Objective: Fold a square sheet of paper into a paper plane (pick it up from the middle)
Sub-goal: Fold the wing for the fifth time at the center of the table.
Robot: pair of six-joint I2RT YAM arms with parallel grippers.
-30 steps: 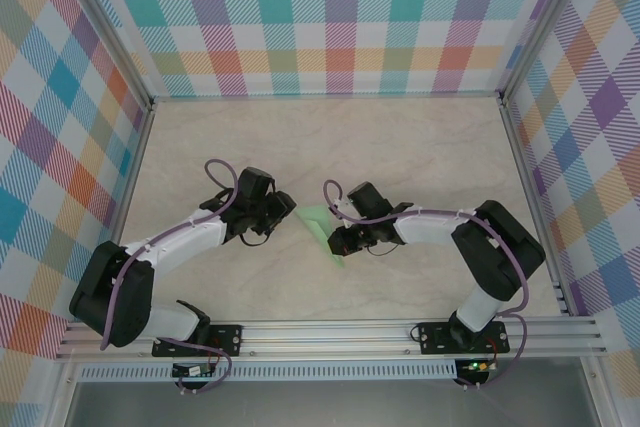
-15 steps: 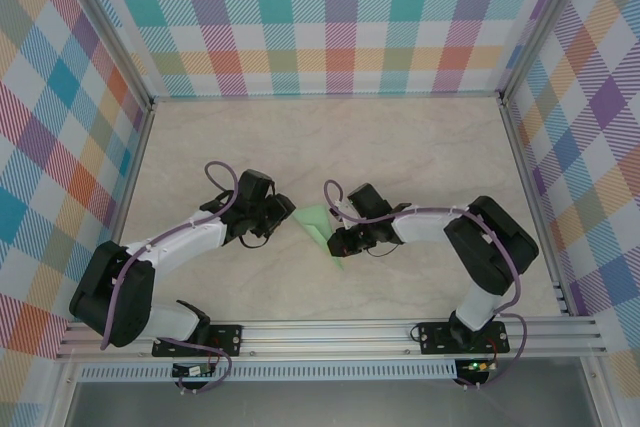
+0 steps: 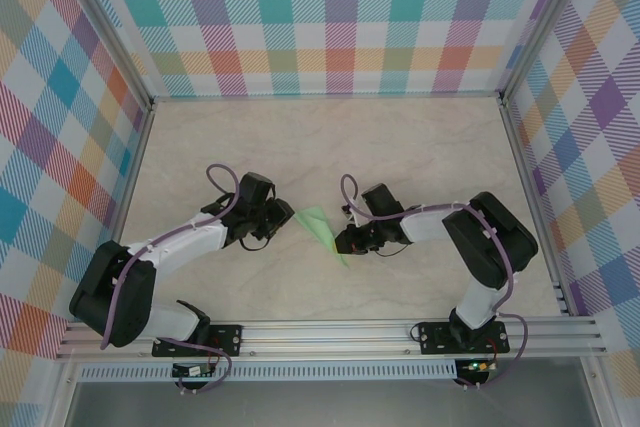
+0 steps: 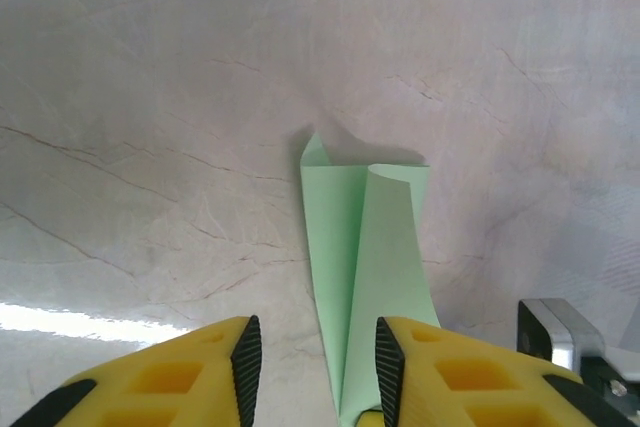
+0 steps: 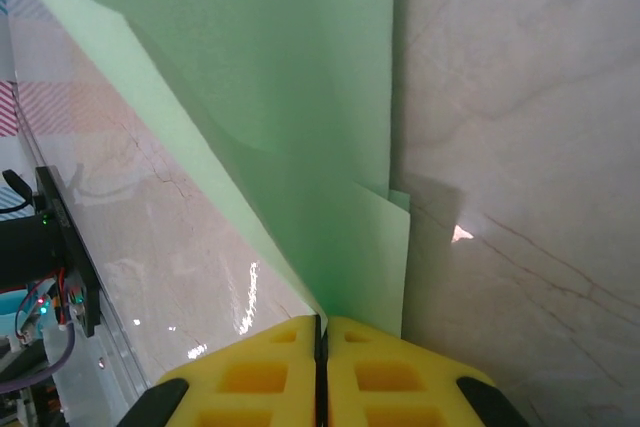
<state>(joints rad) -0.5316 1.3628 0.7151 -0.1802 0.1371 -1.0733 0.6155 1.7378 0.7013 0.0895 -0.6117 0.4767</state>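
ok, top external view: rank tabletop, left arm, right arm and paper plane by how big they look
1. tabletop, by far the largest.
2. left arm and right arm: they look about alike, so no ranking between them.
3. paper plane, the smallest, much smaller than either arm.

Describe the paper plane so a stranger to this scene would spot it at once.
On the pale marbled table inside the plaid walls, look near the middle, between the left end effector and the right end effector. The paper plane lies there, a narrow creased dart pinched by the right one. It alone is light green, against the beige tabletop.
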